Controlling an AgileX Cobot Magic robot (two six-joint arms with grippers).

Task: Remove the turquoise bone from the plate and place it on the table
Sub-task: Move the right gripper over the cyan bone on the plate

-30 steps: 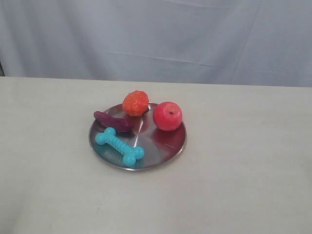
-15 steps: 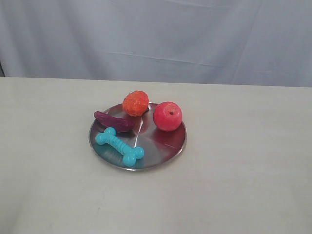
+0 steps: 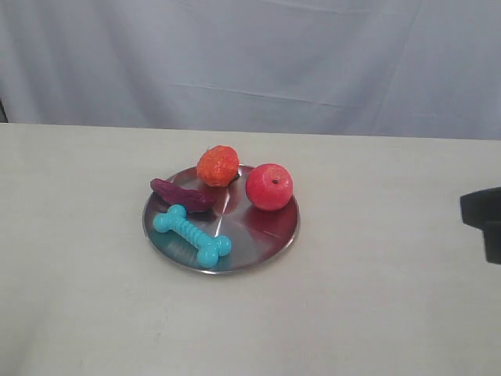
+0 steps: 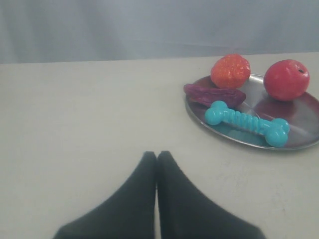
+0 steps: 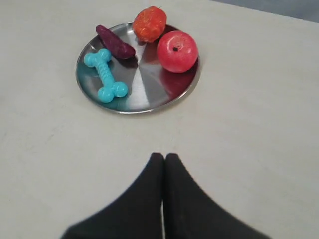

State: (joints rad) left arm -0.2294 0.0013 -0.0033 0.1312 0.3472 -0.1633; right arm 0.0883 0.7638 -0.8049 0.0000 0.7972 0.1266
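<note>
Here the small turquoise rubber bone [image 3: 192,235] lies on the round steel plate [image 3: 266,232]. The left gripper [image 4: 156,154] and right gripper [image 5: 163,156] are closed, both empty.

Pale grey-blue cloth backdrop [image 3: 250,63], softly creased, evenly lit, behind the far edge of the table [image 3: 391,313].

Illumination is even, diffuse and moderately bright in all three views; the source direction cannot be determined. The cream-beige matte surface [image 3: 376,313] shows no glare. The round shiny stainless-steel plate [image 3: 250,233] carries brushed radial highlights and a red reflection beside the round red fruit [image 3: 269,186]. Shadows are faint and short. My black left pincer [image 4: 156,157] and black right pincer [image 5: 163,157] render soft-edged, out of focus. A black shape [image 3: 484,223] at the exterior view's right edge is blurred.
</note>
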